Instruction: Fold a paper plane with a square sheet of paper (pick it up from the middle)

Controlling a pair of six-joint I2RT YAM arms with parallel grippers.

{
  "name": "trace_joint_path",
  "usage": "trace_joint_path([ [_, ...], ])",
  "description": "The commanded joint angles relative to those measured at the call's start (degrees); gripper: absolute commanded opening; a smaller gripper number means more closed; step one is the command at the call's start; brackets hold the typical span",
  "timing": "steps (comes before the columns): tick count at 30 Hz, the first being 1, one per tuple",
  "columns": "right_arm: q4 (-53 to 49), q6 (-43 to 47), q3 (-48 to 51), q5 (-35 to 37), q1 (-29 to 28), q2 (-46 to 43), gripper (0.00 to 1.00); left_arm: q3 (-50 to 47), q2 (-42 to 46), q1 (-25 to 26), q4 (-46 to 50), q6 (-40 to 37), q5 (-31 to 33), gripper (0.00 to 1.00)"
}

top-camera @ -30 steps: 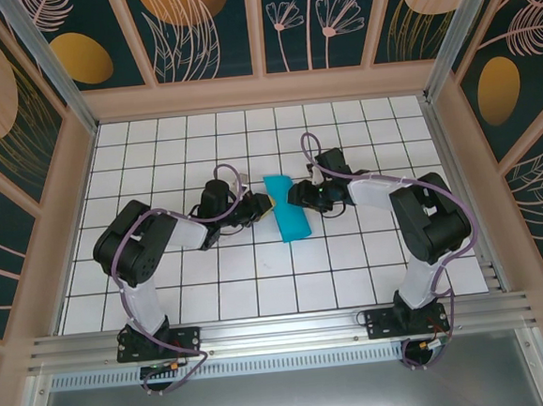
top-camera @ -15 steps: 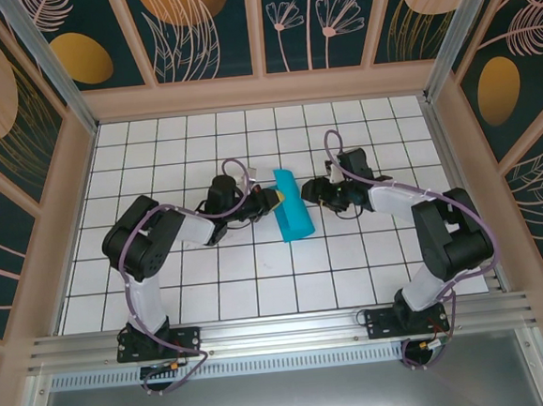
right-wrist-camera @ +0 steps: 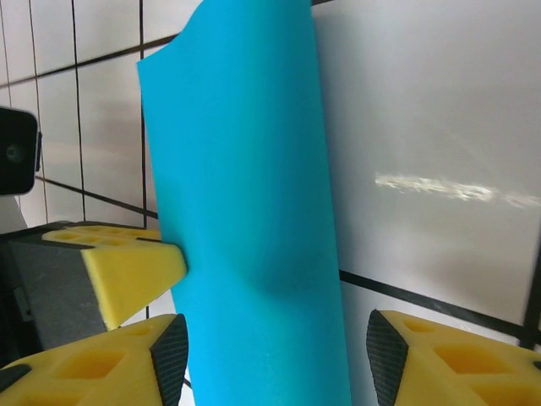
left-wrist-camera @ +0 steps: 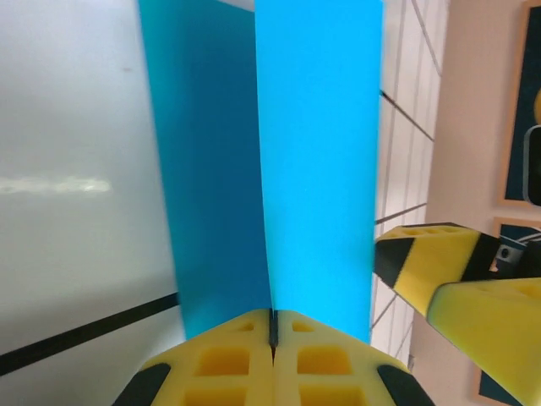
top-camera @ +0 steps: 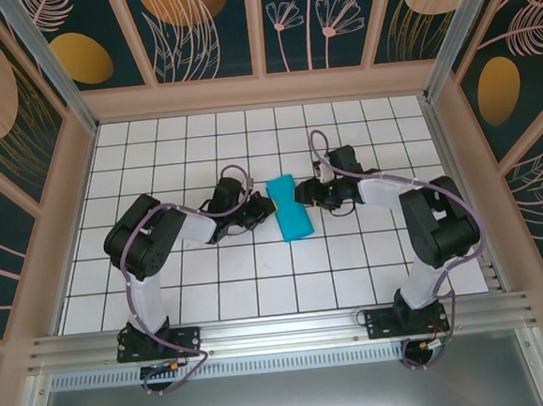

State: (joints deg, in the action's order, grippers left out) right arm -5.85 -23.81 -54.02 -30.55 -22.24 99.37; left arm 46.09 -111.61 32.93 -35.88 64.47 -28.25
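Square sheet of paper mid-frame on the bench, bent over in a loose roll; left jaws pinched shut on its left side, right jaws wide astride the right, so risk: thin pinch slips or right closes off-line, crease lands skewed.

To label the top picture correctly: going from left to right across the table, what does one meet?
left arm → left end effector → paper → right end effector → right arm
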Motion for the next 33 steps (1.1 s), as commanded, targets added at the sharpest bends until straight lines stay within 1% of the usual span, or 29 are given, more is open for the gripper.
trace_joint_path([
  [1, -3.8, 4.1, -3.0, -0.7, -1.1, 2.6, 0.59, 1.1, 0.0, 0.2, 3.4, -1.8, 1.8, 0.00],
  [9, -6.9, 6.5, -6.4, 0.1, -1.6, 6.9, 0.53, 2.2, -0.2, 0.2, 6.3, -2.1, 2.5, 0.01],
  [14, -8.6, 7.3, -6.9, 2.7, -1.8, 8.7, 0.48, 3.2, 0.8, 0.2, 9.6, -3.6, 3.1, 0.11],
  [17, -9.0, 7.8, -6.9, 4.5, -2.0, 9.2, 0.46, 4.6, 3.0, 0.1, 14.5, -5.8, 5.4, 0.19],
  [21, -10.3, 8.5, -7.3, 7.1, -2.1, 10.5, 0.44, 6.8, 6.2, 0.1, 21.2, -9.2, 10.4, 0.28],
  [26, -11.5, 9.6, -8.1, 9.1, -2.1, 11.3, 0.43, 7.4, 8.3, 0.0, 24.8, -10.8, 15.5, 0.31],
  [33, -12.2, 9.8, -8.3, 10.2, -2.1, 12.1, 0.42, 7.5, 7.9, 0.0, 22.6, -10.2, 15.3, 0.30],
])
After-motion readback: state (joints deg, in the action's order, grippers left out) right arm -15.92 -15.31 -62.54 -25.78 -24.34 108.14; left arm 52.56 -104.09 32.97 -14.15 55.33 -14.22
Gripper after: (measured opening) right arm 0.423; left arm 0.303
